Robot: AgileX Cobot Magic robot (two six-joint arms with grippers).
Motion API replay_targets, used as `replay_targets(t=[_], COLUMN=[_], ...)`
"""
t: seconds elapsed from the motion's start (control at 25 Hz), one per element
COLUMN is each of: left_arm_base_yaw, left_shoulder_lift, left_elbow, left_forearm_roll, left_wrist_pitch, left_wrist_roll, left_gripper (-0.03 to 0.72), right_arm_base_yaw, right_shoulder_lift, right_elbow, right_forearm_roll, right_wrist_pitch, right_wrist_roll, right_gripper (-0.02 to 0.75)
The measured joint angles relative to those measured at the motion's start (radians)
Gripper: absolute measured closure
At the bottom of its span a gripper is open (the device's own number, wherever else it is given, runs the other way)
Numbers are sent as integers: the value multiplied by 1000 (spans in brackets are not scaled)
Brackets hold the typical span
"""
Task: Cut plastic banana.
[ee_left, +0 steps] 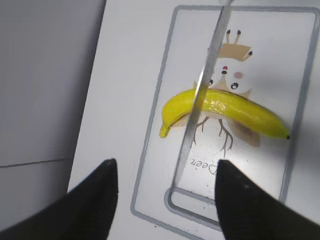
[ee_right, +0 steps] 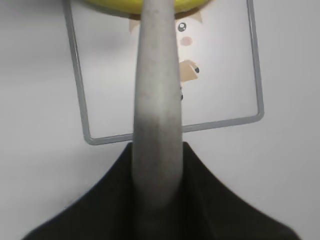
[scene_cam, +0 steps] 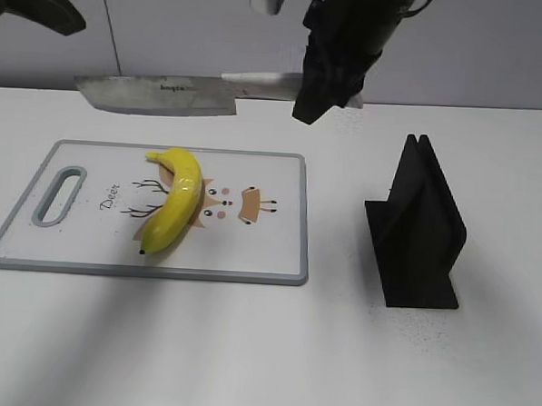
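The plastic banana (scene_cam: pixel 174 201) lies whole on the white cutting board (scene_cam: pixel 259 248), across its deer print. It also shows in the left wrist view (ee_left: pixel 235 111) and at the top edge of the right wrist view (ee_right: pixel 120 4). My right gripper (scene_cam: pixel 324 89) is shut on the handle of a steel knife (scene_cam: pixel 163 95), held flat in the air above the board's far edge, blade pointing left. The handle (ee_right: pixel 156 110) runs down the middle of the right wrist view. My left gripper (ee_left: pixel 165 182) is open and empty, high over the board's handle end.
A black knife stand (scene_cam: pixel 420 229) stands on the white table to the right of the board. The board has a grey rim and a handle slot (scene_cam: pixel 60 194) at its left end. A grey wall runs behind the table.
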Motion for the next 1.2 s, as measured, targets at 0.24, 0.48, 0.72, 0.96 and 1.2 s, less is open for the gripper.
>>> replay_targets(t=[0.24, 0.48, 0.72, 0.96, 1.2], left_arm_base_yaw=[0, 0, 0, 13, 33], left_shoulder_lift=[68, 144, 212, 243, 261], left_elbow=[0, 0, -1, -1, -2], left_forearm_roll=[-13, -18, -17, -15, -13], left_wrist_pitch=[30, 45, 49, 24, 2], left_wrist_roll=[102, 113, 113, 116, 116], left_gripper=[97, 113, 147, 178, 305], right_arm_base_yaw=[1, 1, 1, 1, 1], right_shoulder_lift=[36, 59, 60, 61, 63], right_elbow=[-6, -11, -11, -11, -11], right_forearm_roll=[-1, -3, 0, 15, 18], right_wrist_pitch=[-51, -89, -115, -127, -136], right_wrist_roll=[-152, -164, -166, -168, -168], right_gripper=[556, 556, 556, 556, 556])
